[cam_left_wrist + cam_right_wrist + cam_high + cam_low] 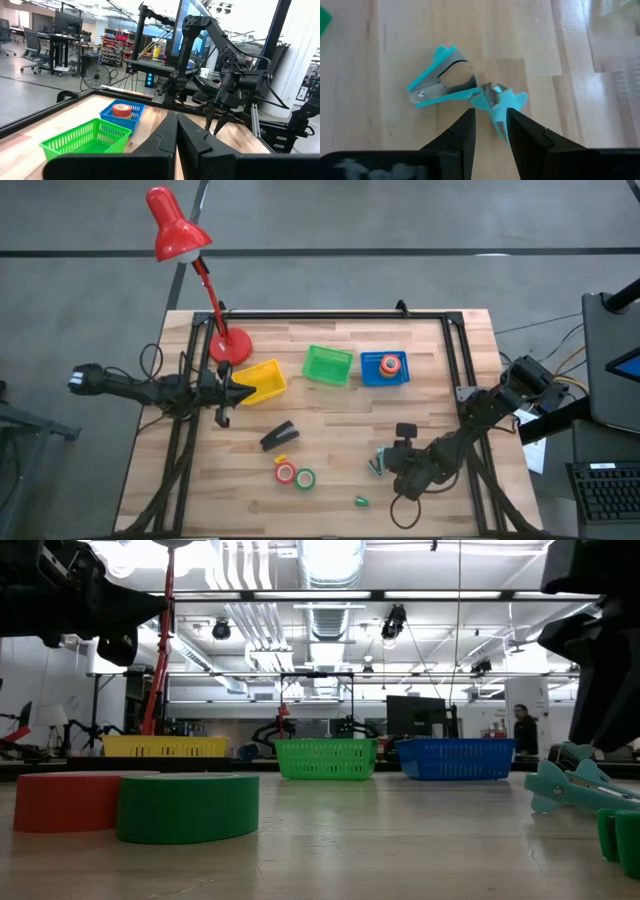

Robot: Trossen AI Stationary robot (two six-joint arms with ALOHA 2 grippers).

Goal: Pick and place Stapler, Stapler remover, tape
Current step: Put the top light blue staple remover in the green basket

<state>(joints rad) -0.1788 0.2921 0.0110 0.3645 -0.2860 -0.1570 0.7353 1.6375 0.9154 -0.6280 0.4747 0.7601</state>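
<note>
The black stapler (279, 436) lies on the wooden table near its middle. A red tape roll (285, 472) and a green tape roll (305, 478) lie flat just nearside of it; in the low view they are the red roll (65, 802) and the green roll (188, 807). An orange tape roll (388, 363) sits in the blue basket (372, 376). The teal staple remover (442, 75) lies by a second teal piece (500, 100). My right gripper (490, 122) is open and hovers over that second piece, a finger on either side. My left gripper (176, 130) is shut beside the yellow basket (262, 380).
A green basket (327, 365) stands between the yellow and blue ones at the far side. A red desk lamp (230, 345) stands at the far left corner. A tiny green lump (361, 501) lies near the near edge. A black frame (330, 315) borders the table. A person (522, 730) stands far behind.
</note>
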